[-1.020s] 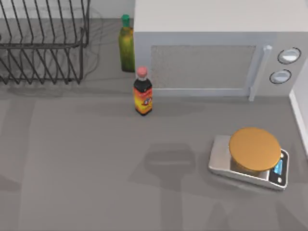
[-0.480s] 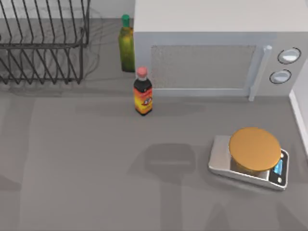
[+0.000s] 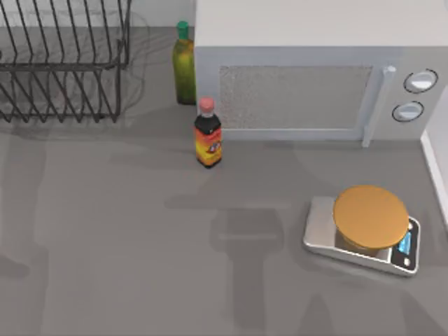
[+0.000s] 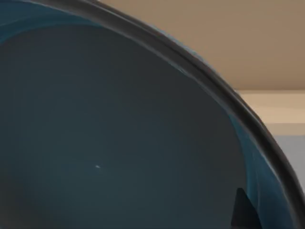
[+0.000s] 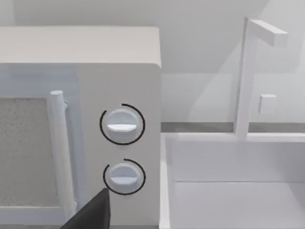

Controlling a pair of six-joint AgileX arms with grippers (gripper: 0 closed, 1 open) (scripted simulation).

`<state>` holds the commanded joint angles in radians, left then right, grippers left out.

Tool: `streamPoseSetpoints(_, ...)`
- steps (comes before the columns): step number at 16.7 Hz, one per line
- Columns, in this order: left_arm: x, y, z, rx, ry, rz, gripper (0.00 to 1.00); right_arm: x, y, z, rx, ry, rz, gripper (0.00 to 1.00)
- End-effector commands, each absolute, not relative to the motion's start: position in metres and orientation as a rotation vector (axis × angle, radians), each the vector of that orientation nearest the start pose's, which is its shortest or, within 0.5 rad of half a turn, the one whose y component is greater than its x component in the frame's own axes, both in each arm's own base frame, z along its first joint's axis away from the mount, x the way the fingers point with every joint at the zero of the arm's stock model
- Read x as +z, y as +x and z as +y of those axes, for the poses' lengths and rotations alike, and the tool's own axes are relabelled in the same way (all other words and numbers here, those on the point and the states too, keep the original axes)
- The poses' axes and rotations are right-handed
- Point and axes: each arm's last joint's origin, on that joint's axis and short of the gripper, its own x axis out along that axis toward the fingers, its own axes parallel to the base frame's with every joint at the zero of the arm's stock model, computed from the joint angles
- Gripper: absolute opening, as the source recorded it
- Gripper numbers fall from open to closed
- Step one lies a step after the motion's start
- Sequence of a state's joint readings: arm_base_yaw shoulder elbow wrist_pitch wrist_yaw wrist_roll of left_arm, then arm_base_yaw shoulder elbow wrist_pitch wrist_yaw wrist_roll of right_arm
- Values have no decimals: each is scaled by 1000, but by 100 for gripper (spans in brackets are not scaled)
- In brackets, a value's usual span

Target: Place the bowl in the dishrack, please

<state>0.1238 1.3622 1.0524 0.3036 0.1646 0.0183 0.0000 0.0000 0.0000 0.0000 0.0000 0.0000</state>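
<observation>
The bowl [image 4: 119, 138] sits very close in the left wrist view, blue with a greyish inside and a dark rim, tan wall behind it. One dark fingertip [image 4: 243, 213] of my left gripper lies against its inner wall, so the bowl is held up off the table. The dishrack [image 3: 63, 67], black wire with slanted tines, stands at the table's back left in the top view. A dark fingertip [image 5: 93, 214] of my right gripper shows low in the right wrist view, facing the microwave's knobs.
A white microwave [image 3: 301, 84] stands at the back. A green bottle [image 3: 184, 63] and a dark sauce bottle [image 3: 208, 133] stand left of it. A silver scale [image 3: 364, 224] with an orange disc is at the right. A white sink [image 5: 233, 181] lies beside the microwave.
The arm shadows on the table have shifted, the left one further onto the table. The bottles, scale and dishrack have stayed put.
</observation>
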Motion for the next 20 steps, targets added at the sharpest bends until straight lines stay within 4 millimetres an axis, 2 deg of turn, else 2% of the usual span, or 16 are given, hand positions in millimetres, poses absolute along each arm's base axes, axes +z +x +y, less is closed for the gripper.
streamPoseSetpoints(2, 307, 346, 36, -26, 6, -9, 0, 160, 106, -1, 0, 0, 0, 100)
streamPoseSetpoints(4, 275, 364, 33, -23, 7, -19, 0, 160, 106, -1, 0, 0, 0, 100)
streamPoseSetpoints(8, 226, 380, 27, -20, 2, -5, 0, 160, 106, -1, 0, 0, 0, 100)
streamPoseSetpoints(10, 218, 381, 25, -20, 0, 0, 0, 160, 106, -1, 0, 0, 0, 100)
streamPoseSetpoints(14, 218, 381, 25, -20, 0, 0, 0, 160, 106, -1, 0, 0, 0, 100)
streamPoseSetpoints(20, 218, 381, 25, -20, 0, 0, 45, 160, 106, -1, 0, 0, 0, 100)
